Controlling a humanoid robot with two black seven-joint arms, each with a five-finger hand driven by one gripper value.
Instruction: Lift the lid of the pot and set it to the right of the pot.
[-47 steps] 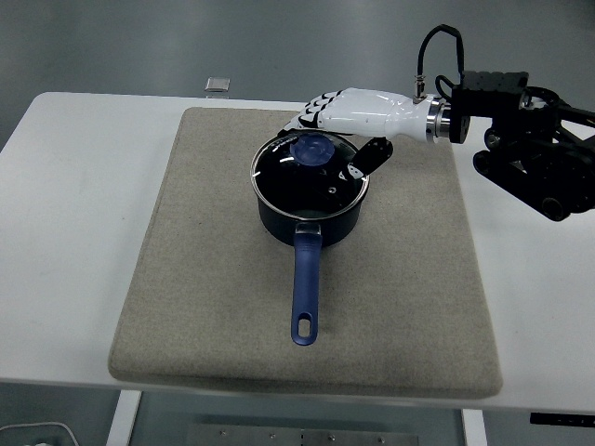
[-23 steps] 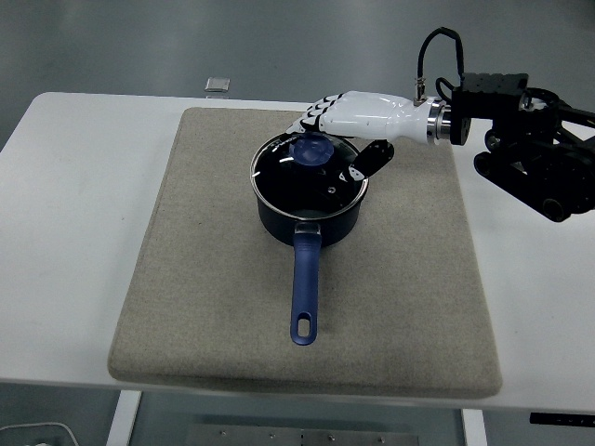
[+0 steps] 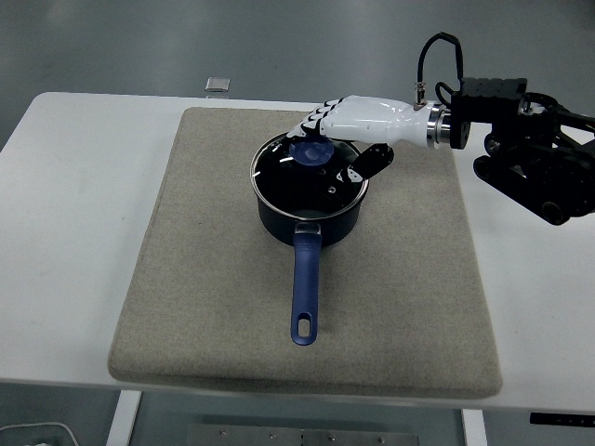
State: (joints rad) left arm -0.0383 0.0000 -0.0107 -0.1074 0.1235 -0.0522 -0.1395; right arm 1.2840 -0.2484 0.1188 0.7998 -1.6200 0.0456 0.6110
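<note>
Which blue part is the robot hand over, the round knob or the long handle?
The round knob on the lid; the robot hand hovers there, while the long handle points toward the table's near edge.

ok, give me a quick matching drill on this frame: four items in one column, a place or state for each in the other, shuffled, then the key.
Items
1. lid knob
2. pot handle
3. right hand
4. small grey object

Places or states
A. off the table, just beyond the table's far edge
B. points toward the table's near edge
C. blue, on top of the lid, which sits on the pot
D. white, reaching in from the right over the pot's far rim

Pairs: 1-C, 2-B, 3-D, 4-A
</note>
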